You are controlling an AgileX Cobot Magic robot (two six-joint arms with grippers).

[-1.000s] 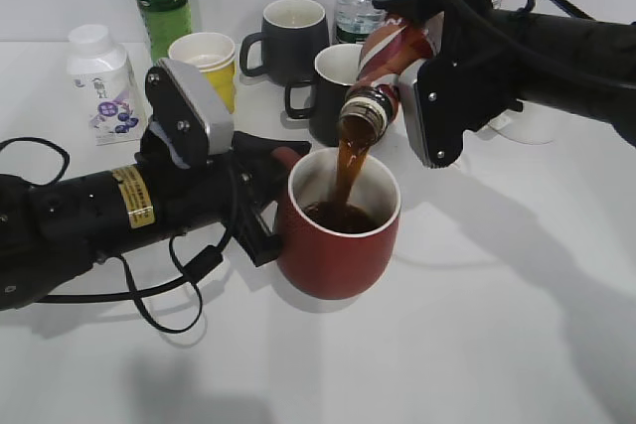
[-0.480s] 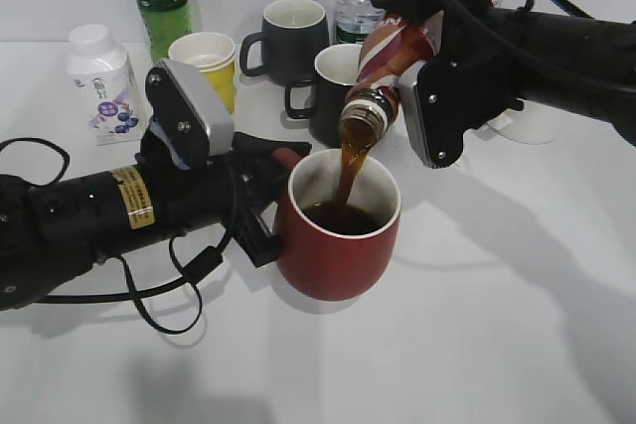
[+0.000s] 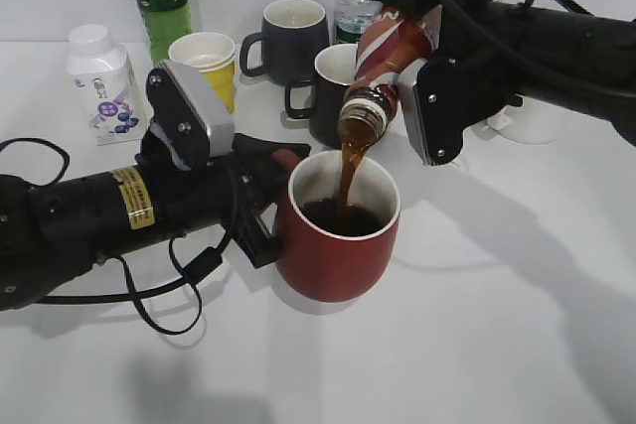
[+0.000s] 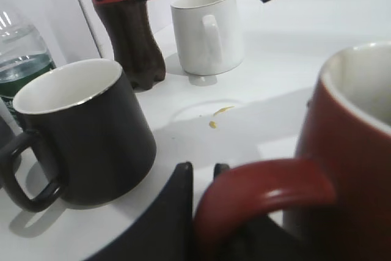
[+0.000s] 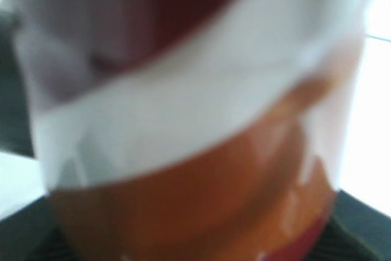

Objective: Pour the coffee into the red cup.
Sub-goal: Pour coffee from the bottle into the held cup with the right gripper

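Coffee bottle (image 3: 390, 52) tips steeper than before in the right gripper's (image 3: 422, 47) clamp — stream falls toward six o'clock into the red mug (image 3: 338, 237), left gripper (image 3: 266, 186) clasping its handle — filling.

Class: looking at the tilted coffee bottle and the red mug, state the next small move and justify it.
Probably hold the tilt steady: the small brown coffee bottle in the right pincer streams into the round dark red ceramic mug, steadied at its handle by the left pincer, and not yet full.
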